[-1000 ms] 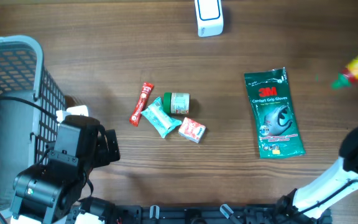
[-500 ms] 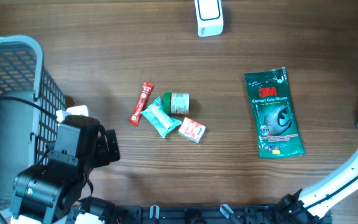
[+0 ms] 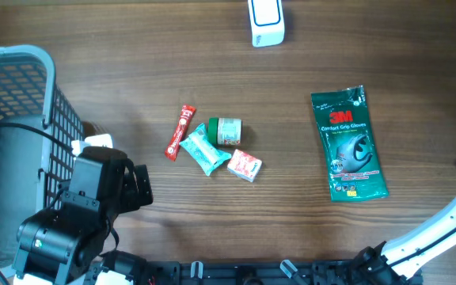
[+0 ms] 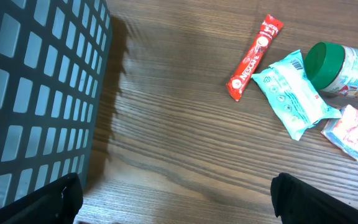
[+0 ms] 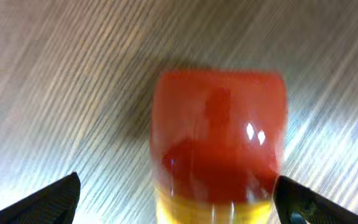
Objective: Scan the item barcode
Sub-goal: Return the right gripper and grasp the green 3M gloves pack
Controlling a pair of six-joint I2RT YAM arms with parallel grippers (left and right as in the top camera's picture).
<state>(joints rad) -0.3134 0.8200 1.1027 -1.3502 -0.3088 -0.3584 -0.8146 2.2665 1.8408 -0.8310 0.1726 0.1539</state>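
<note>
The right hand [image 5: 179, 196] is hanging over the far right edge of the bench [image 3: 133, 79] with its fingers spread wide, gripping nothing. A red-and-yellow sauce bottle [image 5: 219, 143] is sitting just ahead of the fingertips. It is blurred, with its long axis running straight away from the hand. It is lying closer to the right finger than the left and seems to be touching neither. From above, only a sliver of it is showing at the frame's edge. The left hand [image 4: 179, 199] is also standing wide and empty beside the basket [image 4: 36, 93], facing a cluster of small packets [image 4: 291, 93] ahead of it. The white scanner [image 3: 265, 22] is sitting at the far edge of the bench, well apart from both hands. Judging by this, the right arm is much the nearer to the bottle. Carrying it to the scanner is looking like a move leftward and away across the bench, over the green glove pack [image 3: 348, 144], which is lying lengthwise to the bottle's left.
</note>
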